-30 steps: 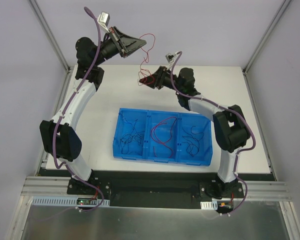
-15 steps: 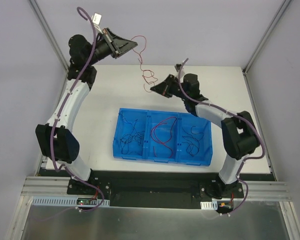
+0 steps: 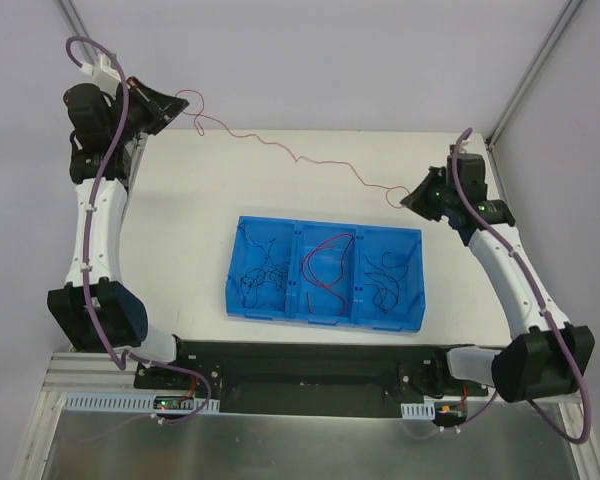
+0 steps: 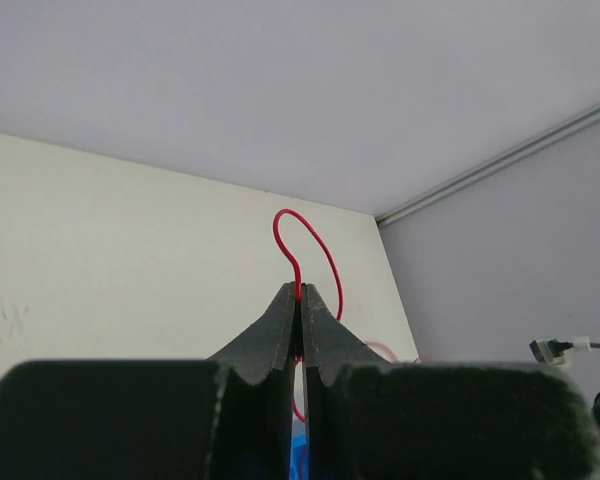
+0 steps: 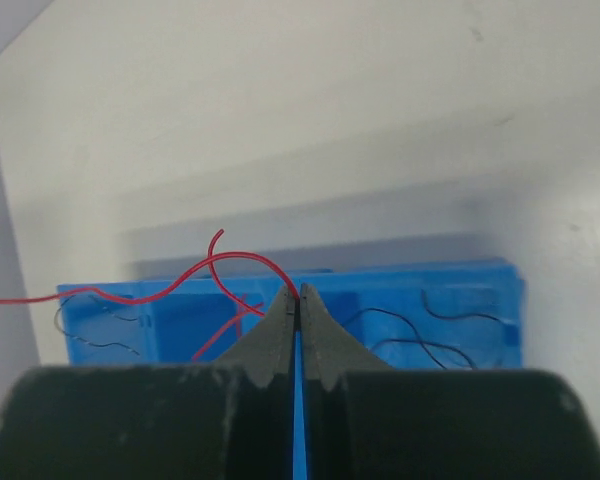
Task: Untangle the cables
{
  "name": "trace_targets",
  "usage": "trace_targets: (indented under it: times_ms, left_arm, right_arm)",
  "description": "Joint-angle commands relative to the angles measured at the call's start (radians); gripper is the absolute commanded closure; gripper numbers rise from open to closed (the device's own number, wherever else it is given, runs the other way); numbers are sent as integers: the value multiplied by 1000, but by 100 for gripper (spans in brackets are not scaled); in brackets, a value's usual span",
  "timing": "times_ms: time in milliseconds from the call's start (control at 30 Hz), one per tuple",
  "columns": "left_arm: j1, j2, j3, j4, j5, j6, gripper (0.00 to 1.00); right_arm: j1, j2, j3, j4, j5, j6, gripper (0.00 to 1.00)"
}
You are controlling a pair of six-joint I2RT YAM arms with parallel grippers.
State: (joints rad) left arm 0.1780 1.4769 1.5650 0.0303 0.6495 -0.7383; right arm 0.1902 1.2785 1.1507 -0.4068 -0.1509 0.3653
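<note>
A: Item, red cable (image 3: 310, 160): change?
B: Drawn nearly straight above the table (image 3: 210, 210); a slack coil half a second ago.
A: Claws?
B: Left claw (image 3: 168, 103), 10 o'clock of the blue tray (image 3: 325, 224), and right claw (image 3: 415, 197), 2 o'clock, each pinch one end; now well apart; strand looks freed; other cables (image 3: 265, 272) lie in the tray.

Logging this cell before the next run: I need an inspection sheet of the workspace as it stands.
Surface: white table carrying a blue three-compartment tray.
Job's things: red cable stretched between both end effectors, with a small loop by the right one; black cables in the tray's left and right compartments; red cable in the middle one.
Clutter: nothing seen.
End effectors: left end effector shut on the red cable; right end effector shut on the red cable.
Cables: purple harness along each arm.
Surroundings: grey walls, metal frame posts.
</note>
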Motion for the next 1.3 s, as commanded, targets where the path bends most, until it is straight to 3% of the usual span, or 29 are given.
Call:
trace_targets:
  times_ms: [0, 100, 200, 433, 667, 900, 933, 1000, 1133, 1267]
  left_arm:
    - [-2, -46, -43, -26, -8, 22, 100]
    - [-20, -53, -63, -26, 25, -15, 100]
    - [-118, -81, -95, -26, 36, -3, 100]
    - [-492, -168, -259, -58, 38, 37, 100]
    - [-854, -150, -362, -251, -123, 190, 100]
    - [-914, -11, -310, -417, -243, 299, 100]
    - [-916, 15, -292, -441, -244, 310, 97]
    - [-914, 52, -263, -477, -240, 335, 77]
    - [-914, 48, -237, -529, -275, 379, 50]
    - [-910, -35, -244, -575, -330, 433, 39]
  right_arm:
    - [-17, -93, 82, -257, 178, -127, 100]
    - [-14, -129, 132, -312, 173, -173, 100]
    - [-2, -154, 187, -354, 76, -198, 100]
    - [189, -217, 257, -434, 80, -259, 100]
    - [219, -333, 210, -415, 79, -207, 100]
    - [250, -373, 147, -354, 22, -157, 100]
    - [259, -369, 144, -346, 16, -151, 100]
    - [281, -369, 135, -337, 16, -137, 100]
    - [314, -363, 110, -328, 10, -126, 100]
    - [351, -328, 86, -316, 1, -127, 100]
